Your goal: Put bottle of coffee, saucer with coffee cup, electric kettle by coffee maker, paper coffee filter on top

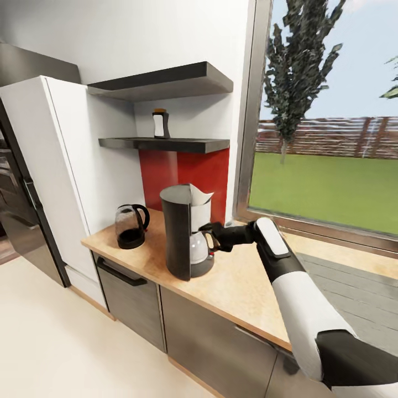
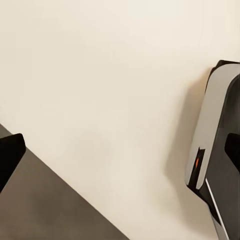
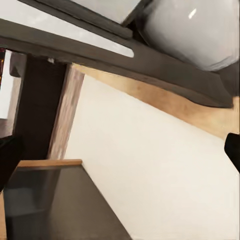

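Coffee maker (image 1: 185,232) sits mid-counter on the kitchen countertop (image 1: 243,287) — electric kettle (image 1: 131,225) to its left, near the counter's end. Bottle of coffee (image 1: 160,123) is on the kitchen shelf (image 1: 166,145), above and behind both. My right gripper (image 1: 209,236) is just right of the coffee maker — at its carafe (image 1: 198,249).
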Motion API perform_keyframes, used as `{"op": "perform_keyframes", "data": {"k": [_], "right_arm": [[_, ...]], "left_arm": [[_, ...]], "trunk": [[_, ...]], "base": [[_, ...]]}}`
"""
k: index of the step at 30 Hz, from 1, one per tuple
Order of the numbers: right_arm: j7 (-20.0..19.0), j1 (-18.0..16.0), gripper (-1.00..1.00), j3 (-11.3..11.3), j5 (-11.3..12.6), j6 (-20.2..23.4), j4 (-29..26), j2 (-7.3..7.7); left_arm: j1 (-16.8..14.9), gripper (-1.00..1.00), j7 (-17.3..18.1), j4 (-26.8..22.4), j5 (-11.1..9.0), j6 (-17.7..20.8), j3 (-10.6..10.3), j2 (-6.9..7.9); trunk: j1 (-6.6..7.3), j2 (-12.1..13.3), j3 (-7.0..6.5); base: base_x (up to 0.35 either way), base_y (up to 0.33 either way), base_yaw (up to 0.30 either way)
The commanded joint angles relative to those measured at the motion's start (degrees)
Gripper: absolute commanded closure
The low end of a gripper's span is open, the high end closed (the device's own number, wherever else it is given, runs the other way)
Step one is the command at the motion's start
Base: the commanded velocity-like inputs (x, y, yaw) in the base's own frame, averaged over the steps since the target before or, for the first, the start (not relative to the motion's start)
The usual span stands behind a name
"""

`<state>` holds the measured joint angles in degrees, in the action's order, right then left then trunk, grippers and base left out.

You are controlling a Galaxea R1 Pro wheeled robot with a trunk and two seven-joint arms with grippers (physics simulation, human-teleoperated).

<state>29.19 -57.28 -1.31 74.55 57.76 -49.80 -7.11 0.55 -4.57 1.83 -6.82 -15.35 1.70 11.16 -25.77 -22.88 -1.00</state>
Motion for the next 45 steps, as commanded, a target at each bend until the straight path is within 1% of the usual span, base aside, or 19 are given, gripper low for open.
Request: {"op": "perform_keyframes", "data": {"k": [1,3,7,11,13,15,19,22,25,26,27,30,35,38,39,40,41,43,45], "right_arm": [[0.55,0.48,-1.0,-0.07,0.68,-0.03,1.02,-0.17],[0.46,1.13,-1.0,-1.93,0.69,-0.02,3.71,-1.09],[0.44,2.56,-1.0,-8.31,0.76,-0.02,5.15,-1.59],[0.4,2.82,-1.0,-11.02,0.77,-0.03,5.03,-1.87],[0.43,2.88,-1.0,-11.56,0.78,-0.02,5.09,-2.89],[0.43,3.05,-1.0,-11.76,0.78,-0.02,5.3,-2.89],[0.43,4.87,-1.0,-14.51,0.78,-0.02,5.68,-2.89],[0.37,7.83,-1.0,-17.83,0.78,-0.02,6.48,-2.89],[-0.78,11.61,-1.0,-22.71,0.78,-0.02,6.75,-2.89],[-1.85,12.93,-1.0,-24.63,0.78,-0.02,6.78,-2.89],[-4.45,15.35,-1.0,-28.61,0.78,-0.02,6.82,-2.89],[-7.03,19.92,-1.0,-35.04,0.78,-0.02,6.76,-2.89],[-7.54,29.03,-1.0,-36.82,0.57,-0.05,6.81,-2.89],[-7.56,31.46,-1.0,-39.07,-0.53,-0.39,8.24,-2.89],[-7.56,32.01,-1.0,-41.6,-2.08,-1.99,11.13,-2.89],[-7.7,32.35,-1.0,-44.38,-4.86,-8.33,16.82,-2.89],[-8.76,32.55,-1.0,-46.43,-8.24,-17.79,23.37,-2.89],[-13.48,33.08,-1.0,-48.19,-12.8,-27.89,32.49,-2.89],[-21.55,33.78,-1.0,-48.99,-17.84,-37.01,41.31,-2.89]], "left_arm": [[0.02,-1.0,0.08,0.11,-0.32,-0.32,0.1,0.0],[0.02,-1.0,0.09,0.1,-0.31,-0.36,0.05,0.0],[0.05,-1.0,0.09,0.1,-0.3,-0.38,-0.03,0.0],[0.04,-1.0,0.09,0.1,-0.3,-0.42,-0.03,0.06],[-0.01,-1.0,0.09,0.0,-0.36,-0.46,0.02,0.06],[-0.02,-1.0,0.09,-0.03,-0.37,-0.46,0.08,0.03],[-0.02,-1.0,0.09,-0.01,-0.32,-0.47,0.06,0.03],[-0.03,-1.0,0.09,0.0,-0.28,-0.43,0.04,0.01],[-0.01,-1.0,0.09,0.01,-0.16,-0.45,-0.06,-0.12],[-0.02,-1.0,0.09,0.01,-0.12,-0.46,-0.1,-0.14],[0.0,-1.0,0.09,0.02,-0.04,-0.46,-0.16,-0.21],[-0.01,-1.0,0.09,0.02,0.08,-0.53,-0.33,-0.41],[0.05,-1.0,0.09,0.0,0.21,-0.61,-0.46,-0.65],[0.03,-1.0,0.09,-0.05,0.22,-0.7,-0.42,-0.69],[0.04,-1.0,0.09,-0.06,0.22,-0.76,-0.37,-0.7],[0.05,-1.0,0.13,-0.12,0.22,-0.88,-0.33,-0.7],[0.06,-1.0,0.16,-0.19,0.22,-0.98,-0.33,-0.7],[0.06,-1.0,0.17,-0.23,0.17,-1.1,-0.31,-0.74],[0.03,-1.0,0.17,-0.29,0.13,-1.21,-0.26,-0.81]], "trunk": [[-0.02,-0.04,0.0],[-0.02,-0.04,0.0],[-0.02,-0.04,0.0],[-0.02,-0.04,0.0],[-0.02,-0.04,0.0],[-0.02,-0.04,0.0],[-0.02,-0.04,0.0],[-0.02,-0.04,0.0],[-0.02,-0.04,0.0],[-0.02,-0.04,0.0],[-0.02,-0.04,0.0],[-0.02,-0.04,0.0],[-0.02,-0.04,0.0],[-0.02,-0.04,0.0],[-0.02,-0.04,0.0],[-0.02,-0.04,0.0],[-0.02,-0.04,0.0],[-0.02,-0.04,0.0],[-0.02,-0.04,0.0]], "base": [[0.0,0.0,0.0],[0.0,0.0,0.0],[0.0,0.0,0.0],[0.0,0.0,0.0],[0.0,0.0,0.0],[0.0,0.0,0.0],[0.0,0.0,0.0],[0.0,0.0,0.0],[0.0,0.0,0.0],[0.0,0.0,0.0],[0.0,0.0,0.0],[0.0,0.0,0.0],[0.0,0.0,0.0],[0.0,0.0,0.0],[0.0,0.0,0.0],[0.0,0.0,0.0],[0.0,0.0,0.0],[0.0,0.0,0.0],[0.0,0.0,0.0]]}}
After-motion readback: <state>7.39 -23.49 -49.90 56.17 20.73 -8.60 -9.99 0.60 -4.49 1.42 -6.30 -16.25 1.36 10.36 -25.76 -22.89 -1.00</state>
